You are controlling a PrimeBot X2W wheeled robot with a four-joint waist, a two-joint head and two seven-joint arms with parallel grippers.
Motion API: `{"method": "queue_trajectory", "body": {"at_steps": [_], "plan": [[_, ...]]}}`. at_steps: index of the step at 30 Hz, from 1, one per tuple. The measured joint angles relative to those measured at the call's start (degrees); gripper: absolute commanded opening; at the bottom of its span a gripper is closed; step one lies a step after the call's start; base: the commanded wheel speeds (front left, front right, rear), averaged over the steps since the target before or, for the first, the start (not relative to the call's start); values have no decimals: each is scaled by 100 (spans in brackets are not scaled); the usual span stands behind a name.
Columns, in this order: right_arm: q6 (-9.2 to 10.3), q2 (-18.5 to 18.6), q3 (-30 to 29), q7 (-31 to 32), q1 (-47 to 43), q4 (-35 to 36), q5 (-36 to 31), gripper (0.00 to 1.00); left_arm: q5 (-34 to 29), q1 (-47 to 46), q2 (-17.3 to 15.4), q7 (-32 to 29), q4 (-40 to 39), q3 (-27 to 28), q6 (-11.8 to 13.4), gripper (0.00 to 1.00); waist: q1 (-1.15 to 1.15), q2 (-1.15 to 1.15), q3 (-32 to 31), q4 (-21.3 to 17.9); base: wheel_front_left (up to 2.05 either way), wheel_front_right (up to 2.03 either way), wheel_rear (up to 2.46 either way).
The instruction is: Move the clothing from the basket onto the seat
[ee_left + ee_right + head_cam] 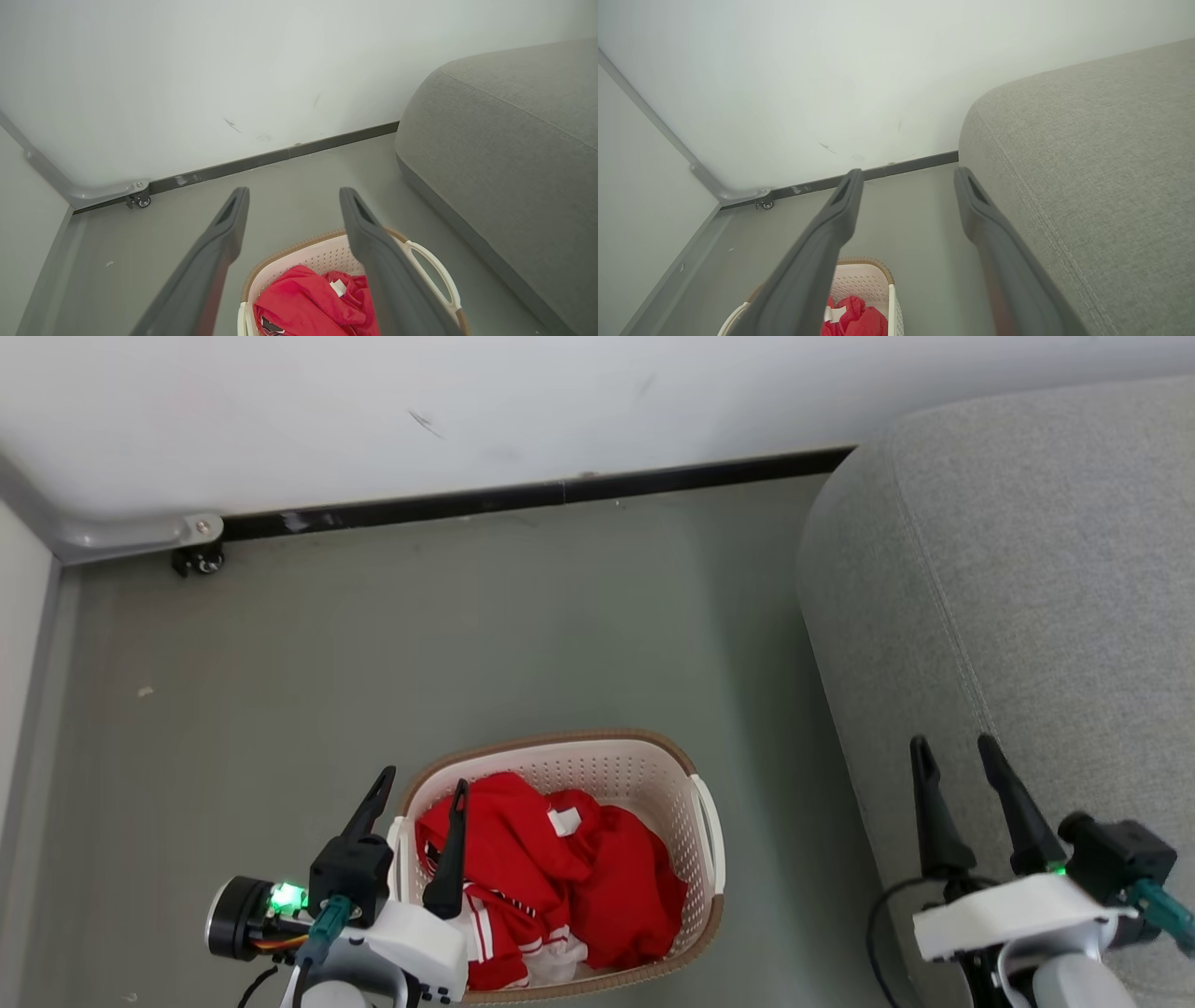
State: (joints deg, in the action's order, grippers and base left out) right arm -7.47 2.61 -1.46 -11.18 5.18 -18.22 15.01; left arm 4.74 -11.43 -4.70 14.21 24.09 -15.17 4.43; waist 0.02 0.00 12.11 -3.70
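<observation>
As the cream perforated plastic basket (607, 763) of red fabric clothing (523, 845) sits handles left-right, left gripper (423, 777) and right gripper (952, 741) point up-frame, fingers parted.

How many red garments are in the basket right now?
2: a red garment with white striped trim heaped on the left and near side of the basket, and a plain red garment against its right wall. More may lie hidden beneath them.

Red clothing (854, 321) in the basket (862, 282), right gripper (908, 172) with fingers spread apart, grey seat (1087, 186) nearby
</observation>
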Motion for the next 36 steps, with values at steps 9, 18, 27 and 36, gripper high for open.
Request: {"method": "queue_trajectory", "body": {"at_steps": [9, 18, 27, 36], "plan": [[-1, -4, -8, -73, 335, 168, -1, 100, -99, -214, 5, 0, 229, -89, -93, 100, 0, 0, 381, -132, 0, 0, 0], [-1, -7, -13, -138, 579, 292, 5, 100, -148, -480, 23, 0, 624, -140, -100, 100, -1, 0, 766, -239, 0, 0, 0], [-1, -7, -26, -182, 694, 325, 52, 100, -156, -811, 25, 0, 966, -127, -142, 100, 0, 0, 1149, -357, 0, 0, 0], [-1, -8, -13, -220, 809, 400, 119, 100, -154, -1032, -5, 0, 1488, -58, -142, 100, -1, 0, 1528, -502, 0, 0, 0]]}}
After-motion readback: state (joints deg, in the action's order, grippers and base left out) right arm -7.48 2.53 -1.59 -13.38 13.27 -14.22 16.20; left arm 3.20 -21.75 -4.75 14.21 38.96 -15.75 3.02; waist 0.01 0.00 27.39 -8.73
